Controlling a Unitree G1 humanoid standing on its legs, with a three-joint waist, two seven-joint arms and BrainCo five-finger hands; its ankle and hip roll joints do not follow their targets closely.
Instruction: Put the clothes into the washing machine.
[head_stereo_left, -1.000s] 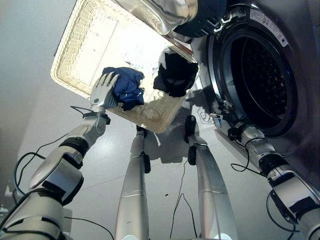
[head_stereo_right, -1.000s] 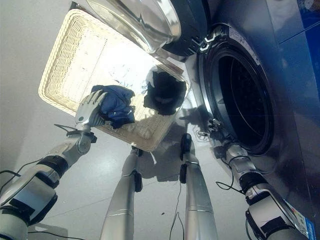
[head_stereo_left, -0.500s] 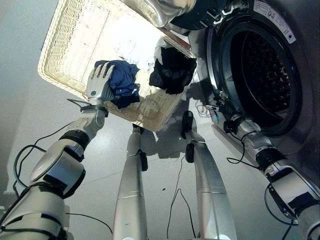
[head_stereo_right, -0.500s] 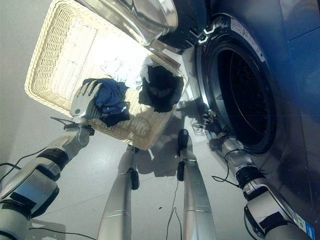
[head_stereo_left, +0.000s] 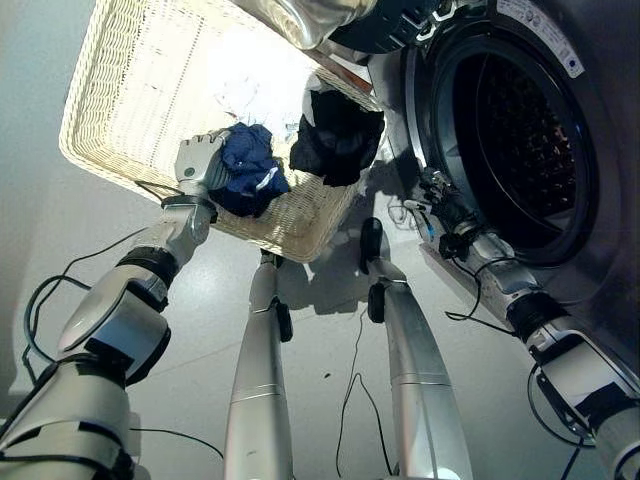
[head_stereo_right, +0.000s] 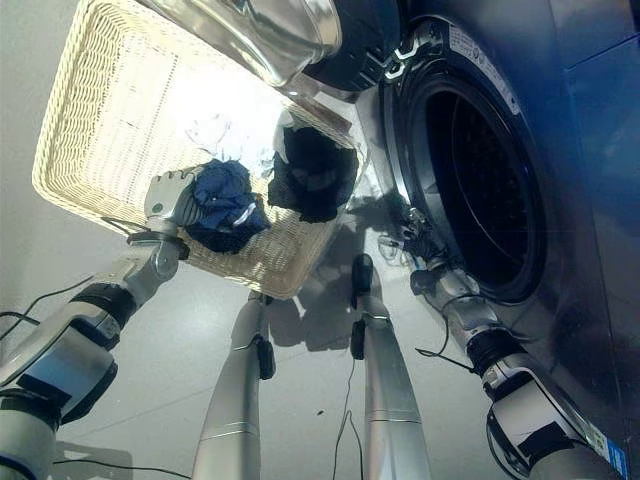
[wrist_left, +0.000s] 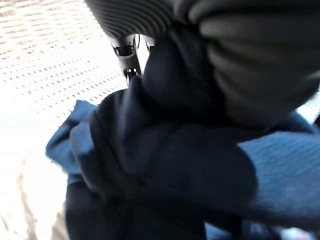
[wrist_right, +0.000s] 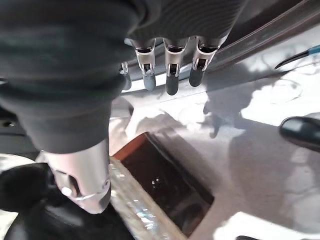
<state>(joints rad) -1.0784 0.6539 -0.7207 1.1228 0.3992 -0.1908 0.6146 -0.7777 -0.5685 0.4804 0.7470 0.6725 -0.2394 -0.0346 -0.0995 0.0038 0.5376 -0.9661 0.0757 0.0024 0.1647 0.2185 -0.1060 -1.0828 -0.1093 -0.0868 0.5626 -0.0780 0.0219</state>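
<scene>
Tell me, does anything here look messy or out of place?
Nothing is spilled or damaged. The wicker basket holds a black garment draped against its rim nearest the open washing machine, and pale clothes. The left hand is closed on a blue garment; the right hand hangs open.

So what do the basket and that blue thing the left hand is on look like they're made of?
Basket: pale woven wicker or a plastic imitation, going by its open lattice weave. Blue garment: soft matte fabric, bunched into folds under the left hand.
</scene>
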